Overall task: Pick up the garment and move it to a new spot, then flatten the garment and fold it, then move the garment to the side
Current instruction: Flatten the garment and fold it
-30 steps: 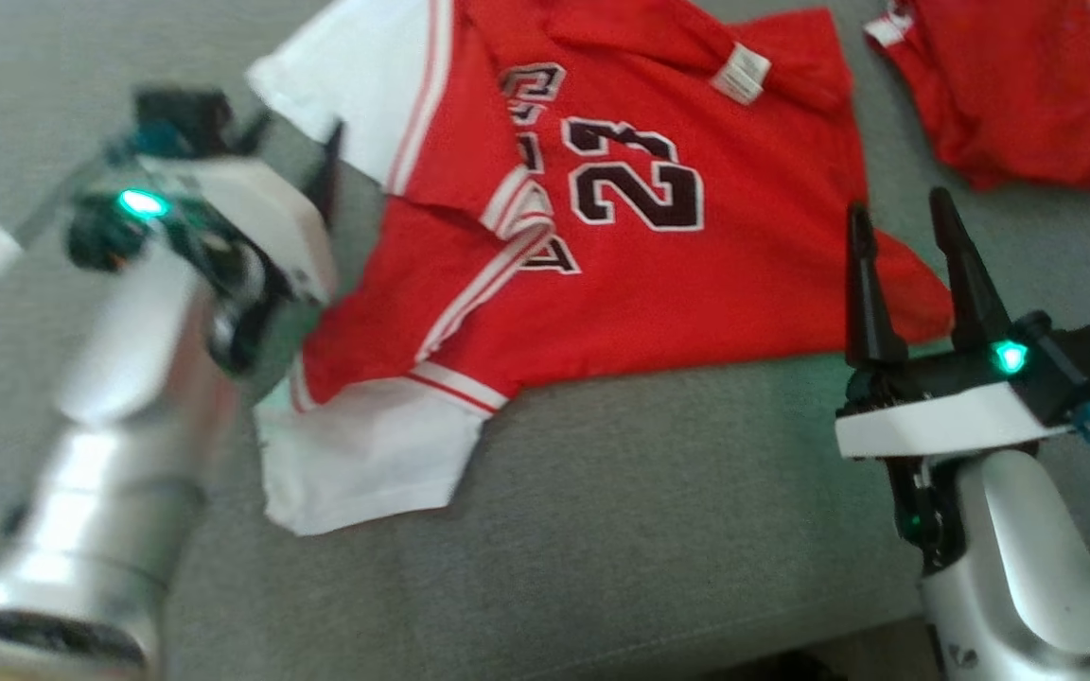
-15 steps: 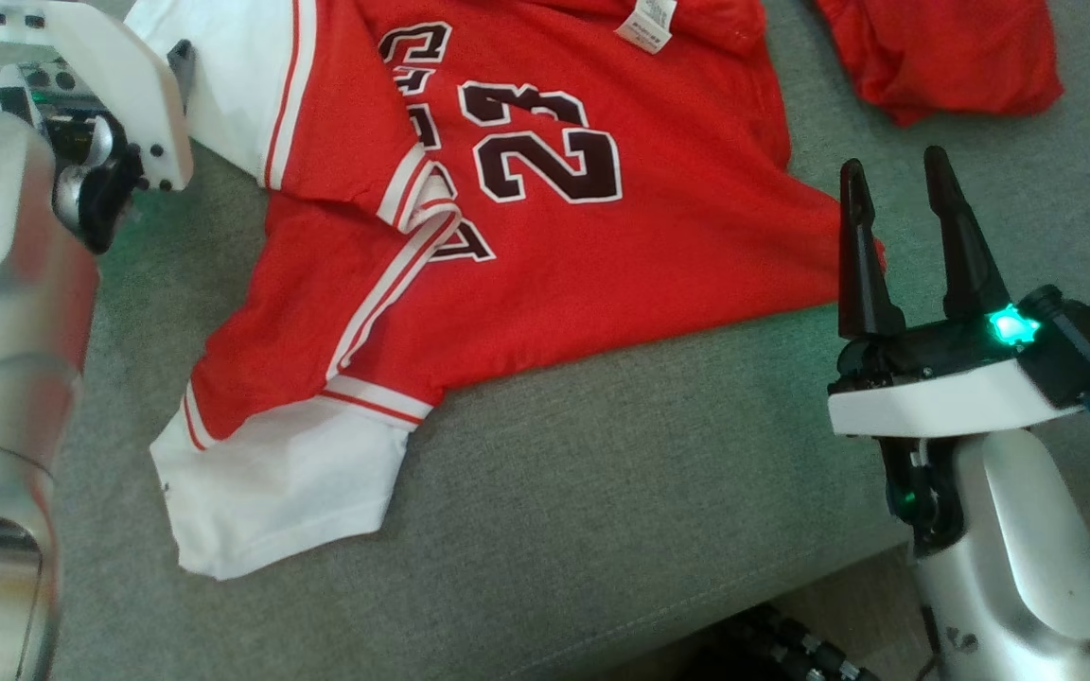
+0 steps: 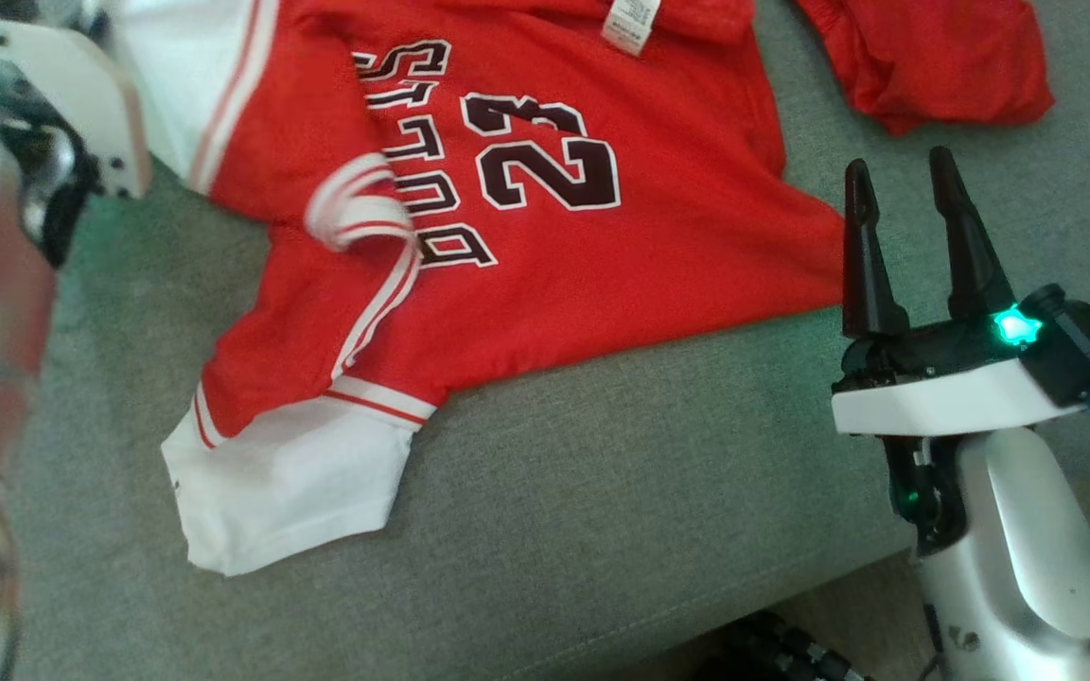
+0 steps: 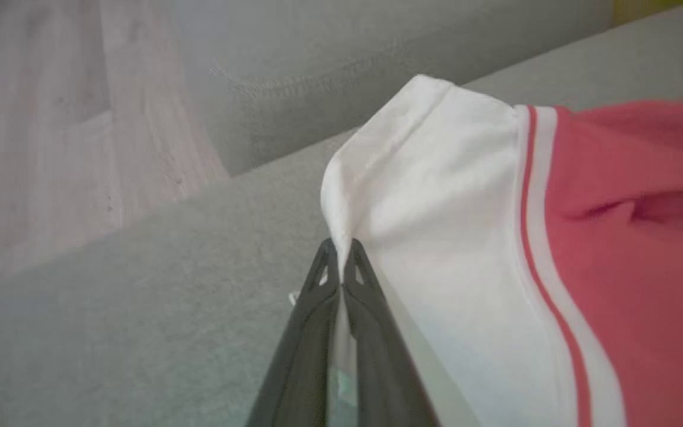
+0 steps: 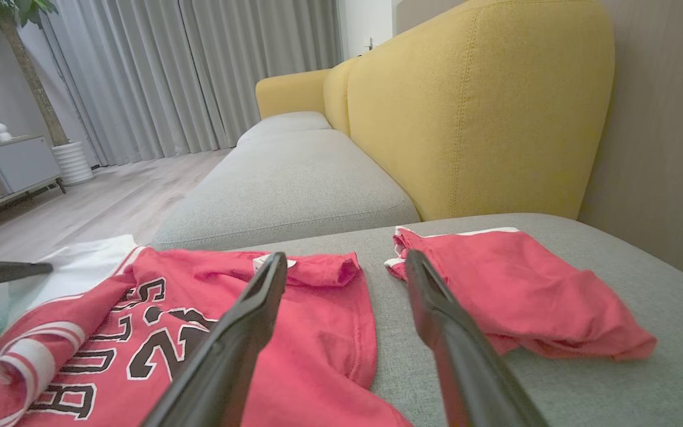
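A red garment with white sleeves, dark lettering and the number 23 is spread over the grey sofa cushion, filling the upper middle of the head view. In the left wrist view the left gripper is seen at the lower centre of the frame, its fingers pressed together on a fold at the edge of one white sleeve, which is drawn up into a small peak at the fingertips. The other white sleeve is laid flat on the cushion at the lower left of the head view. A white label is turned out at the collar, at the top edge of that frame. The right gripper is held at the right of the head view, its fingers spread wide and closed on nothing, the tips just beside the garment's right edge; whether they touch it cannot be told. A second red cloth is bunched at the upper right, apart from the garment. A yellow backrest is seen behind the cushion in the right wrist view.
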### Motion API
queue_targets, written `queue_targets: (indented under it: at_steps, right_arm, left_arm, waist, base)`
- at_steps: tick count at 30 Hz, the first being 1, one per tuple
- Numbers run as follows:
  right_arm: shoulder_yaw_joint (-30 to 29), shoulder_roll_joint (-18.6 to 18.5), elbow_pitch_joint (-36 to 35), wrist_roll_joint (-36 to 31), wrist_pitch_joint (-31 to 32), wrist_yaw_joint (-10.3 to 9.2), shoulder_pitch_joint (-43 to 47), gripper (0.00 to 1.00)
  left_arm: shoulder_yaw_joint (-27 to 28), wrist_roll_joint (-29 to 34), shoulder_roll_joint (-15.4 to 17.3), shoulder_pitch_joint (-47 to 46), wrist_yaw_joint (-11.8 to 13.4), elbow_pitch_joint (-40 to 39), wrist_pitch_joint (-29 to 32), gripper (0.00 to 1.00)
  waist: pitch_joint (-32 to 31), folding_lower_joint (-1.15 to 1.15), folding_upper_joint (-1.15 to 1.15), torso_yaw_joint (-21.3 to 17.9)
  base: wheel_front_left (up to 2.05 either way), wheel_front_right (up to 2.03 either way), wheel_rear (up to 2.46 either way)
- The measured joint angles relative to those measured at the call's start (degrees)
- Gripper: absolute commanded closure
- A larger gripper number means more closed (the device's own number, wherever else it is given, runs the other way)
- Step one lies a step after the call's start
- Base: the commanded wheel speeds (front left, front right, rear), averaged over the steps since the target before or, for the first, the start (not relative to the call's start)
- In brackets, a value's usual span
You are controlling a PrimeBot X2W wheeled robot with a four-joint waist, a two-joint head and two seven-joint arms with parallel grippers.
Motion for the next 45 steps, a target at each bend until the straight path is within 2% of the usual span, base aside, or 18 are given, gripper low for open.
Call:
queue_targets:
  at_steps: [8,13,16,17,18,19,24,30,36,41,45]
  right_arm:
    - [0.7,0.0,0.3,-0.1,0.0,0.0,0.0,0.0]
    - [1.0,0.0,0.3,-0.1,0.0,0.0,0.0,0.0]
    - [1.6,0.0,0.3,-0.1,0.0,0.0,0.0,0.0]
    - [1.7,0.0,0.3,-0.1,0.0,0.0,0.0,0.0]
    - [1.7,0.0,0.3,-0.1,0.0,0.0,0.0,0.0]
    - [1.7,0.0,0.3,-0.1,0.0,0.0,0.0,0.0]
    - [1.1,0.0,0.3,-0.7,0.0,0.0,0.0,0.0]
    - [-0.4,0.0,1.0,-2.4,0.0,0.0,-0.2,0.0]
    - [-3.4,0.0,2.5,-4.5,0.0,0.0,-0.6,0.0]
    - [-5.3,0.0,3.7,-5.8,-0.2,0.0,0.1,0.0]
    - [-6.3,0.0,4.5,-6.1,-0.2,0.0,1.9,0.0]
  left_arm:
    - [-2.6,5.9,4.5,-6.6,1.5,0.4,-8.2,1.0]
    - [-3.9,9.3,7.7,-11.7,3.8,2.3,-11.4,1.0]
    - [-4.1,11.0,10.1,-15.1,6.3,4.3,-13.6,1.0]
    - [-4.1,11.3,10.4,-16.0,7.1,4.7,-14.2,0.55]
    - [-4.1,11.7,10.6,-16.8,8.3,5.0,-15.2,0.55]
    - [-4.1,12.0,10.6,-17.5,9.1,5.4,-16.0,0.0]
    - [-4.1,11.5,8.4,-17.9,9.1,7.4,-19.7,0.0]
    - [-1.9,6.8,3.6,-15.2,9.4,8.7,-27.1,0.0]
    - [0.4,2.5,-1.2,-8.7,7.1,8.8,-32.7,0.0]
    - [2.7,-0.9,-4.7,-0.3,5.9,4.4,-33.8,0.0]
    - [4.7,-2.0,-6.2,9.9,6.6,-4.4,-33.8,0.0]
  waist:
    - [0.3,0.01,0.0,0.0]
    - [1.3,0.01,0.0,-0.3]
    - [2.0,0.0,0.0,-0.8]
    - [2.3,0.0,0.0,-0.8]
    - [2.6,0.0,0.0,-0.8]
    - [2.8,0.01,0.0,-0.8]
    - [3.3,0.01,0.0,0.8]
    - [2.1,0.0,0.0,4.1]
    - [-1.6,-0.01,0.0,7.9]
    - [-5.5,-0.01,0.0,11.8]
    - [-8.5,-0.02,0.0,15.0]
  base:
    - [0.0,0.0,0.0]
    - [0.0,0.0,0.0]
    - [0.0,0.0,0.0]
    - [0.0,0.0,0.0]
    - [0.0,0.0,0.0]
    - [0.0,0.0,0.0]
    - [0.0,0.0,0.0]
    - [0.0,0.0,0.0]
    - [0.0,0.0,0.0]
    - [0.0,0.0,0.0]
    - [0.0,0.0,0.0]
